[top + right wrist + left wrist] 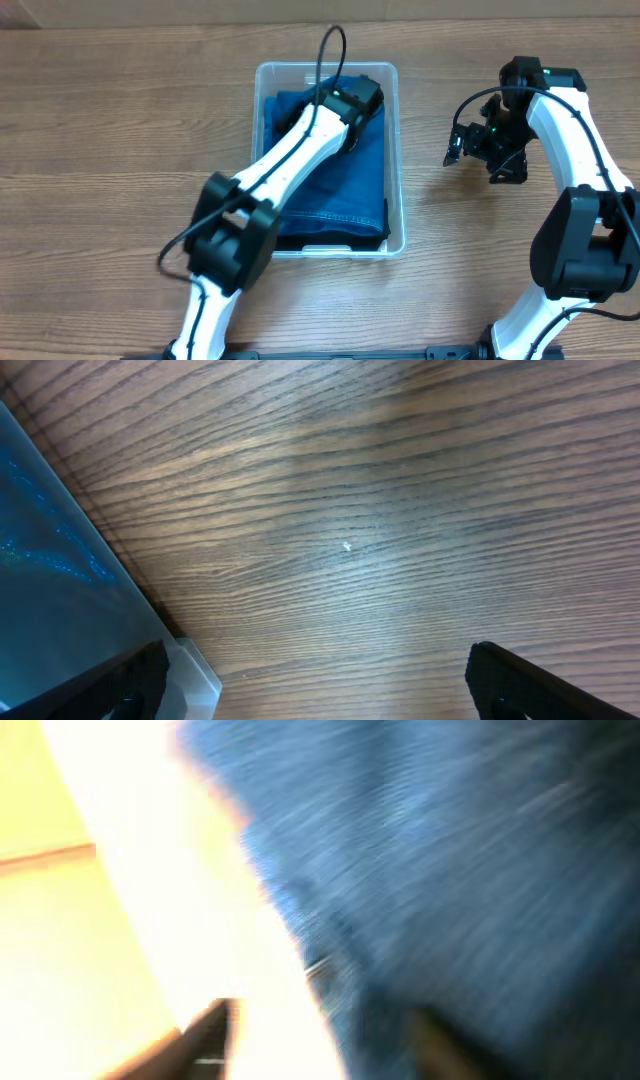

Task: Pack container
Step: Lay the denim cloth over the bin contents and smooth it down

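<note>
The clear plastic container (400, 215) stands mid-table and holds folded blue denim jeans (350, 190) that fill most of it. My left gripper (357, 103) reaches into the container's far end, right over the denim. The left wrist view is blurred: its fingers (325, 1040) are spread apart, with the denim (450, 850) close below. My right gripper (457, 150) hovers over bare table to the right of the container. Its fingers (320, 680) are wide open and empty, and the container's corner (195, 672) shows by its left finger.
The wooden table (100, 130) surrounds the container. The left arm (290, 165) lies diagonally across the container. The right arm (570, 130) stands at the right side. A black cable (330, 45) loops over the container's far rim.
</note>
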